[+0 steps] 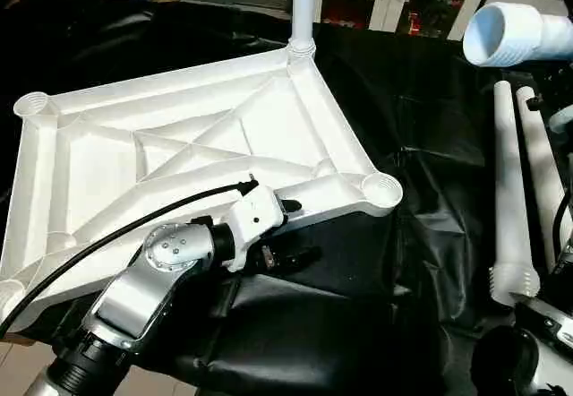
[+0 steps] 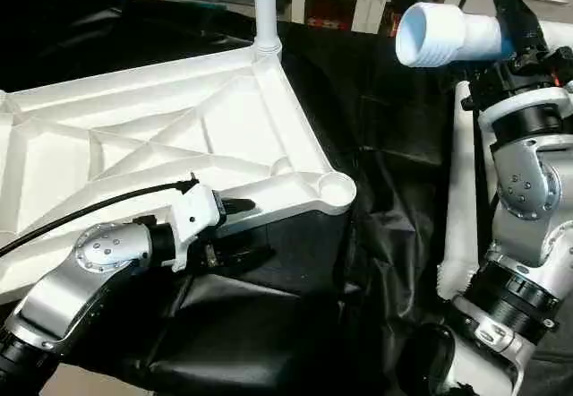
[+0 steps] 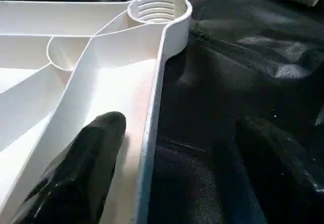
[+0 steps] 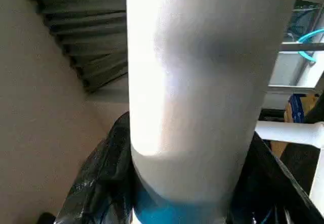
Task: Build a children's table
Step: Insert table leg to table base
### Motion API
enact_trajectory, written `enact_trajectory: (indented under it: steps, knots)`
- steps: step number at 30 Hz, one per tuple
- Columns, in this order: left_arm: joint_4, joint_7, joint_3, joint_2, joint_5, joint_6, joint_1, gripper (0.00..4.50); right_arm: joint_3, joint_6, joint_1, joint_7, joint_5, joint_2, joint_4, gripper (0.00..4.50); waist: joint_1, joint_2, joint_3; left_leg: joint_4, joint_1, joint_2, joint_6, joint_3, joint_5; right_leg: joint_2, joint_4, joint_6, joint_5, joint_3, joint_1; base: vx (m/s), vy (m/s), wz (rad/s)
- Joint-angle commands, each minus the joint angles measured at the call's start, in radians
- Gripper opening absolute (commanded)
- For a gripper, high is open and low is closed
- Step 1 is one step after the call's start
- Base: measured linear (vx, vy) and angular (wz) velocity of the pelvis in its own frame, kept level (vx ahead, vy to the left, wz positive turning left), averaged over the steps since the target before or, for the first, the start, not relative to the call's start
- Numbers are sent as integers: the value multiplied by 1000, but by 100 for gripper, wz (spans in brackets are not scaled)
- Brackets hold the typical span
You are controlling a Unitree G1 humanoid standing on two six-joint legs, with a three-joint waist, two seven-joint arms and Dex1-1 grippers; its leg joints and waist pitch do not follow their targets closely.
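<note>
Black-draped work table (image 1: 421,145): white plastic X-ribbed tabletop (image 1: 179,154) at twelve o'clock of open left gripper (image 2: 235,230), which straddles its rim; right gripper (image 2: 515,33) clamps white cylindrical tube leg (image 2: 443,33).

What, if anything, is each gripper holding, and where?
The right gripper grips a tube leg near its threaded end. The left gripper straddles the tabletop's rim, unclosed.

One tabletop (image 1: 179,145), four legs (image 1: 507,181) (one fitted)

Open black cloth (image 1: 430,172) separates the tabletop's near socket (image 1: 382,190) from two spare legs (image 1: 515,190) lying right.
</note>
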Motion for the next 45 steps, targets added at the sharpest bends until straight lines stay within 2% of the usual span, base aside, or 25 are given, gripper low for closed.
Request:
enact_trajectory:
  steps: [1,2,3,4,5,7,9,11,13,15,16,17,18,19,20,21,22,24,25,28,29,34,38,43,45]
  knots:
    - [11,-6,0,0,13,-8,14,371,-3,4,-13,-11,11,-4,-44,182,-1,-14,-72,-66,47,75,88,-41,28,-54,-41,-198,137,31,48,0,0,0]
    - [14,-4,3,0,18,-15,14,360,32,31,14,9,0,-50,-42,182,-1,-14,-72,-66,47,75,89,-41,30,-54,-41,-198,142,31,48,0,0,0]
    - [14,-4,3,0,18,-15,14,360,32,31,14,9,0,-50,-42,182,-1,-15,-72,-66,47,75,90,-41,31,-53,-41,-197,146,30,49,0,0,0]
    - [18,-2,4,0,22,-24,15,353,103,93,60,76,-104,-132,-54,182,1,-16,-75,-63,45,72,93,-42,47,-51,-38,-194,168,29,54,0,0,0]
    - [18,-2,5,0,22,-25,15,341,115,105,68,89,-125,-146,-58,182,7,-19,-73,-61,43,72,89,-43,58,-50,-39,-187,176,29,58,0,0,0]
    - [23,-2,3,1,29,-41,16,318,205,170,106,188,-281,-214,-103,182,7,-21,-73,-60,36,71,90,-44,60,-54,-40,-183,179,29,60,0,0,0]
    - [23,-2,2,0,30,-43,18,312,237,183,118,223,-339,-236,-121,182,3,-23,-73,-62,32,72,94,-45,33,-62,-45,-196,138,31,62,0,0,0]
    - [19,-2,3,-6,25,-43,18,295,277,177,137,278,-417,-259,-145,182,6,-14,-73,-64,43,79,88,-46,4,-65,-50,-220,82,33,57,0,0,0]
    - [18,-3,2,-6,24,-43,18,284,284,175,141,287,-431,-262,-149,182,8,-15,-72,-65,44,81,86,-44,-1,-63,-51,-233,74,34,55,0,0,0]
    - [17,-16,7,-8,9,-37,16,274,311,161,156,306,-464,-270,-162,182,11,-10,-73,-65,44,82,84,-46,6,-63,-49,-243,81,33,55,0,0,0]
    - [19,-21,11,-8,5,-37,14,268,334,152,166,326,-493,-286,-171,182,14,-2,-72,-65,46,82,81,-48,8,-64,-48,-245,83,33,54,0,0,0]
    - [24,-23,17,-11,0,-41,11,244,358,142,177,356,-528,-303,-179,182,15,-7,-72,-64,47,83,79,-46,13,-61,-48,-247,100,32,55,0,0,0]
    - [26,-23,24,-13,-6,-45,11,236,376,137,186,377,-554,-313,-187,182,21,3,-71,-62,47,82,79,-47,22,-62,-44,-251,121,32,55,0,0,0]
    - [30,-18,36,-23,-15,-48,6,233,395,132,193,407,-599,-322,-197,182,22,-3,-72,-62,47,82,81,-45,21,-62,-45,-259,135,34,56,0,0,0]
    - [32,-18,54,-35,-37,-43,-1,233,411,130,198,428,-633,-322,-209,182,25,7,-70,-61,44,81,78,-47,22,-63,-42,-264,138,32,55,0,0,0]
    - [32,-19,67,-45,-54,-38,-6,233,419,128,202,442,-652,-314,-220,182,28,7,-68,-62,43,81,77,-47,14,-65,-44,-272,139,34,58,0,0,0]
    - [30,-31,81,-49,-79,-25,-11,253,428,125,209,453,-671,-306,-236,182,30,10,-69,-61,43,82,78,-47,10,-66,-44,-276,140,34,59,0,0,0]
    - [31,-39,81,-48,-84,-21,-13,263,431,125,213,461,-681,-307,-242,182,33,8,-67,-61,42,82,84,-48,5,-67,-44,-289,141,35,60,0,0,0]
    - [49,-40,80,-52,-80,-26,-23,269,442,119,226,481,-703,-317,-251,182,35,14,-64,-60,42,83,89,-49,8,-68,-44,-290,140,36,60,0,0,0]
    - [88,-47,70,-61,-71,-30,-45,303,451,108,240,495,-718,-327,-257,182,36,16,-64,-59,42,83,98,-50,25,-67,-42,-289,144,35,60,0,0,0]
    - [122,-47,65,-71,-59,-37,-66,304,460,105,248,510,-736,-336,-262,182,38,22,-62,-58,43,82,100,-49,27,-67,-43,-287,141,35,59,0,0,0]
    - [198,-66,53,-75,-41,-41,-108,335,464,111,258,546,-777,-336,-276,182,38,21,-61,-59,42,83,103,-52,22,-70,-43,-290,135,35,61,0,0,0]
    - [280,-91,63,-73,-51,-34,-140,335,471,112,261,571,-801,-345,-281,182,34,22,-60,-59,43,85,111,-52,23,-72,-43,-299,138,35,61,0,0,0]
    - [297,-121,68,-66,-61,-19,-141,335,475,106,262,581,-811,-348,-281,182,32,22,-60,-59,43,86,113,-52,15,-73,-44,-302,125,35,60,0,0,0]
    - [304,-126,67,-63,-58,-21,-141,309,476,106,261,586,-817,-349,-280,182,31,21,-60,-60,42,86,114,-52,16,-74,-44,-301,123,35,61,0,0,0]
